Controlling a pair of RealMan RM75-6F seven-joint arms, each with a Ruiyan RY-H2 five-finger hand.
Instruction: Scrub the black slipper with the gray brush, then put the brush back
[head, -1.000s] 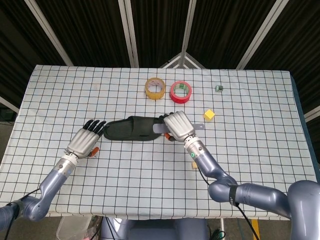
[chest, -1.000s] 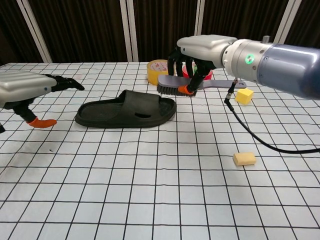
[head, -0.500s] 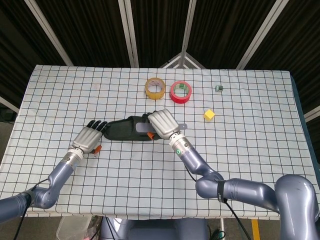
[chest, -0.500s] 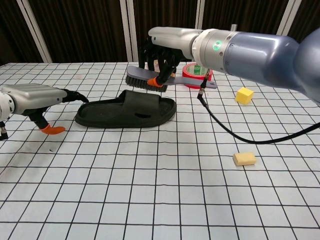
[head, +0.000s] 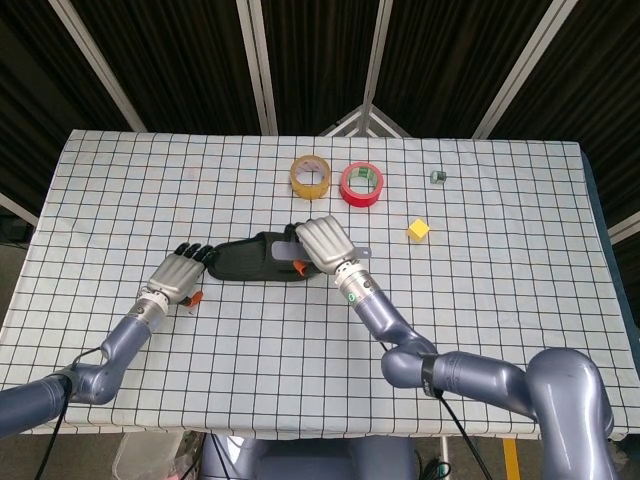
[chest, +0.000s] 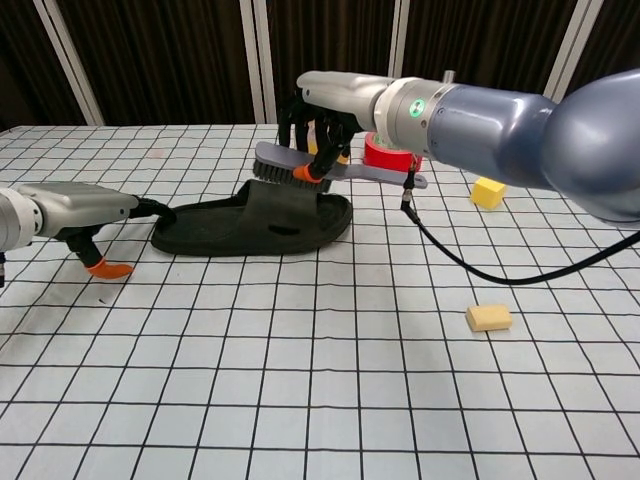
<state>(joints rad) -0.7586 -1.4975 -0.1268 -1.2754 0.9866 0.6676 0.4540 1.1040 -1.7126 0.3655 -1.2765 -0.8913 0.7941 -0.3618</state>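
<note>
The black slipper (head: 258, 259) (chest: 235, 226) lies on its sole in the middle of the checked table. My right hand (head: 322, 243) (chest: 318, 120) grips the gray brush (chest: 300, 170) by its head, bristles down on the slipper's strap. The handle's end (head: 361, 252) sticks out to the right of the hand. My left hand (head: 178, 275) (chest: 75, 207) lies flat at the slipper's left end with its fingertips (chest: 160, 210) touching the slipper's tip. It holds nothing.
A yellow tape roll (head: 310, 176) and a red tape roll (head: 361, 184) lie behind the slipper. A yellow cube (head: 418, 230) sits to the right, a tan block (chest: 488, 318) at the front right, and a small dark object (head: 438, 176) far back right.
My right hand carried the brush left from the slipper's right end to the strap. My left hand slid down and closer, its fingertips now against the slipper's tip.
</note>
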